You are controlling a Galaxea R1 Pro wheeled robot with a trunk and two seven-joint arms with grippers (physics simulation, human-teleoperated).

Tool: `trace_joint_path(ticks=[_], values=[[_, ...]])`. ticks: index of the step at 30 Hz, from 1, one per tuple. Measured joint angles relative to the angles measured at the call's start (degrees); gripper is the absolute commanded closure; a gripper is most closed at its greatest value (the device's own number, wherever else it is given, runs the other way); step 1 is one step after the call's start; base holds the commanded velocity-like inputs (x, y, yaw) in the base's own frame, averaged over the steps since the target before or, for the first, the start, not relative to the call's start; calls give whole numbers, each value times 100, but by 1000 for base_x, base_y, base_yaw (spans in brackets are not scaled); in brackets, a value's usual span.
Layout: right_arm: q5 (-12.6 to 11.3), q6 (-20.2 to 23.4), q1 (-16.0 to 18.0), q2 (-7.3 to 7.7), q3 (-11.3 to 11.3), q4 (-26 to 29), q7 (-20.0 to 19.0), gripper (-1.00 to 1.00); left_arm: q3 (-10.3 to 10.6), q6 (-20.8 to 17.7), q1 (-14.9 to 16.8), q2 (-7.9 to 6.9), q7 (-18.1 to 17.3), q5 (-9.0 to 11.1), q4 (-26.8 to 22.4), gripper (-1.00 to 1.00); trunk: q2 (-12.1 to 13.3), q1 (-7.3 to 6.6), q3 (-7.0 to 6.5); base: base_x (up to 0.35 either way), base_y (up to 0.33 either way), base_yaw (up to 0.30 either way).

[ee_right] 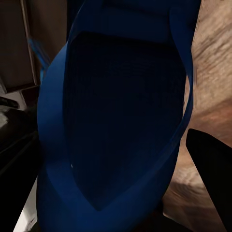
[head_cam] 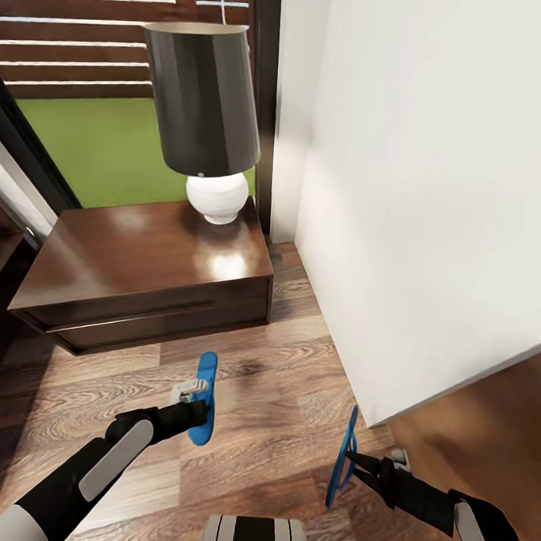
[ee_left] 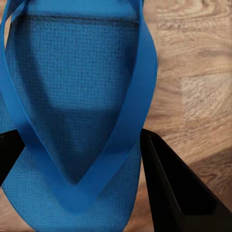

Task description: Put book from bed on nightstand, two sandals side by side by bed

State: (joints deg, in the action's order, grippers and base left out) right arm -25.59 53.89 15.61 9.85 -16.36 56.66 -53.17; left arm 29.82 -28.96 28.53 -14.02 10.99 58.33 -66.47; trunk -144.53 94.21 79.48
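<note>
Left sandal: bright blue, gripped by the left claw over the wood-plank floor, in front of the nightstand; in the left wrist view its strap and footbed sit between the dark fingers.
Right sandal: held on edge by the right claw, near the white wall's corner.
Book, bed: not placed from these pictures.
Step in hand: judged as carrying both sandals to set them down together.
Doing it well: turn the right sandal flat, line both toes the same way, lower them close and parallel, release only once the soles rest on the floor.
Left claw: closed on its sandal across the width.
Right claw: fingers on either side of its sandal, across the width.
Around: a lamp stands on the nightstand's glossy top.
</note>
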Motion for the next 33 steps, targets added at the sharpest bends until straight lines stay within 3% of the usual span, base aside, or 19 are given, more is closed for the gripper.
trace_joint_path(ticks=[27, 32, 33], values=[[8, -4, -6, -1, 5, -11, 22, 100, 8, -48, 0, 37, 0, 23, 123, 100, 36, -70, -599, 0, 0, 0], [136, -261, -9, -19, 16, -451, 35, 100, 21, -52, 0, 59, 0, 28, 266, 100, 43, -82, -709, 0, 0, 0], [277, -484, -10, -29, 20, -641, 35, 100, 31, -51, -1, 90, 0, 28, 346, 100, 44, -85, -731, 0, 0, 0]])
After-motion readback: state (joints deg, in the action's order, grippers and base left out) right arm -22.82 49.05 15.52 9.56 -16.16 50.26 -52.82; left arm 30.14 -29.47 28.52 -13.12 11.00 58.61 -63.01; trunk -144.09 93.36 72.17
